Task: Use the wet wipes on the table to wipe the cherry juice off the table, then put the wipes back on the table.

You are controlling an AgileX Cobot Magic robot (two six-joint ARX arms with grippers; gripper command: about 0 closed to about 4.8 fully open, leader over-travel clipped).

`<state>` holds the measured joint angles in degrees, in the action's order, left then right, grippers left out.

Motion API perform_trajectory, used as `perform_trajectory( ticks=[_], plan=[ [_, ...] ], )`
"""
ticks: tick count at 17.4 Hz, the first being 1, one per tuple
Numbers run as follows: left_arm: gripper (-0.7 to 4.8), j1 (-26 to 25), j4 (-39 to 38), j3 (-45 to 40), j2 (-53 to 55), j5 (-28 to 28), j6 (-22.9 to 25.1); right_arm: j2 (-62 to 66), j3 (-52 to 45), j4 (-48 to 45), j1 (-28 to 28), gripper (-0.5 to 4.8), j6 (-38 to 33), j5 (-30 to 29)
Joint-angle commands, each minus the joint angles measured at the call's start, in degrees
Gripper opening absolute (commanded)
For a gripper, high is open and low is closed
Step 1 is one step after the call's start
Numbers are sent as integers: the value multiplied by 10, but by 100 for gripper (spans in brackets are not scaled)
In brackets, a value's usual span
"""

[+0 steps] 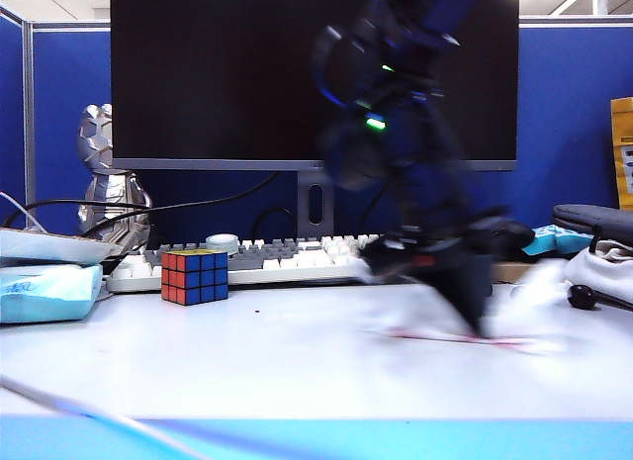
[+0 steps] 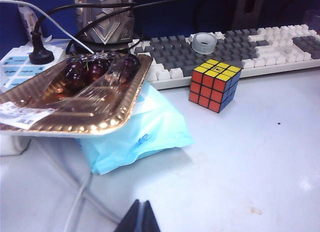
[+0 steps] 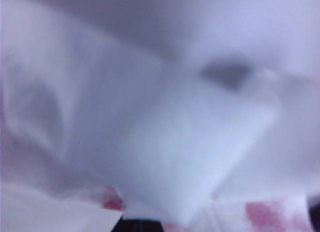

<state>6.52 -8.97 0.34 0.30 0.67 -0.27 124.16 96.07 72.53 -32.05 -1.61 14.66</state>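
Wiping zone: the right gripper (image 1: 475, 317) points down at the table (image 1: 247, 366) on the right side of the exterior view, its arm smeared by blur.
Wet wipe: a white sheet (image 3: 195, 157) fills the right wrist view, soft and out of focus, with pink-red blotches along one edge.
Right claw: closed tight on the wet wipe; its dark fingertips show at the bottom edge of the right wrist view.
Cherry juice: a thin pinkish-red streak (image 1: 445, 336) on the table under the right gripper; edges blurred.
Left gripper: (image 2: 140, 219) only the dark tips show, cut off by the frame edge, pressed together, above bare table near the blue wipes pack (image 2: 140, 134).
Tray: gold foil tray (image 2: 75, 100) with dark cherries (image 2: 75, 72) rests on the pack.
Other: Rubik's cube (image 2: 215, 85) sits in front of the keyboard (image 2: 260, 47).
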Motion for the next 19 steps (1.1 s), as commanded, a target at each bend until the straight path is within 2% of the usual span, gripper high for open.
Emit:
perform_trajectory(
  ticks=[1, 3, 4, 6, 9, 10, 11, 13, 17, 19],
  plan=[
    [-2, -1, -6, 0, -2, 2, -2, 9, -6, -8, 2, -1, 7, -148],
    [-2, -1, -6, 0, -2, 2, -2, 9, -6, -56, -5, -1, 8, -315],
    [-2, -1, -6, 0, -2, 2, -2, 9, -6, -79, -10, -1, 7, -374],
    [-2, -1, -6, 0, -2, 2, -2, 9, -6, -122, -24, -1, 0, -417],
    [-2, -1, -6, 0, -2, 2, -2, 10, -6, -207, -46, -1, -20, -415],
    [-2, -1, -6, 0, -2, 2, -2, 9, -6, -241, -52, -1, -36, -398],
    [-2, -1, -6, 0, -2, 2, -2, 9, -6, -269, -54, -1, -54, -358],
    [-2, -1, -6, 0, -2, 2, -2, 11, -6, -334, -52, -1, -59, -240],
    [-2, -1, -6, 0, -2, 2, -2, 18, -6, -441, -43, -1, -59, -156],
    [-2, -1, -6, 0, -2, 2, -2, 28, -6, -487, -43, -1, -59, -164]
  ],
)
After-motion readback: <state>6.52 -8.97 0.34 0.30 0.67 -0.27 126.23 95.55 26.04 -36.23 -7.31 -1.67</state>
